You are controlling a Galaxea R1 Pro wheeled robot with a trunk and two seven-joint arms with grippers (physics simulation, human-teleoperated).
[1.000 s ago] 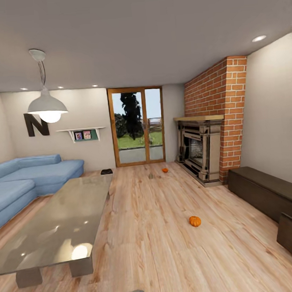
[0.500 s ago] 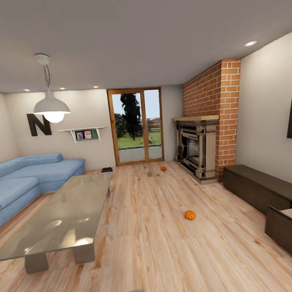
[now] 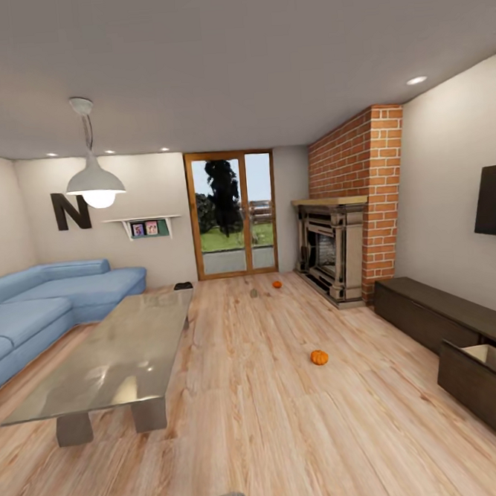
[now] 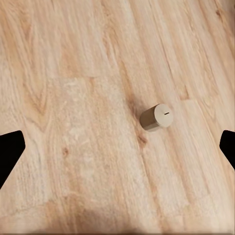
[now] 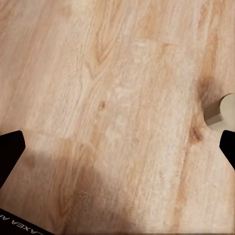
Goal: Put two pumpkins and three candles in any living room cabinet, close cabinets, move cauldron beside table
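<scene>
— Candle (image 4: 156,117) is standing upright on the floor planks, facing the left gripper (image 4: 117,147), isn't it?

— Yes, and it is sitting between those wide-open, empty fingers, nearer one. The right gripper (image 5: 117,147), equally spread and empty, is catching it only at its edge, so I judge the left arm nearer.

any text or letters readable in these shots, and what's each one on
"N": big dark letter on the back wall.
"AXEA A": partial white print on a dark robot part at the right wrist view's edge; the rest is cut off.
Two small pictures on the wall shelf: too small to read.
</scene>
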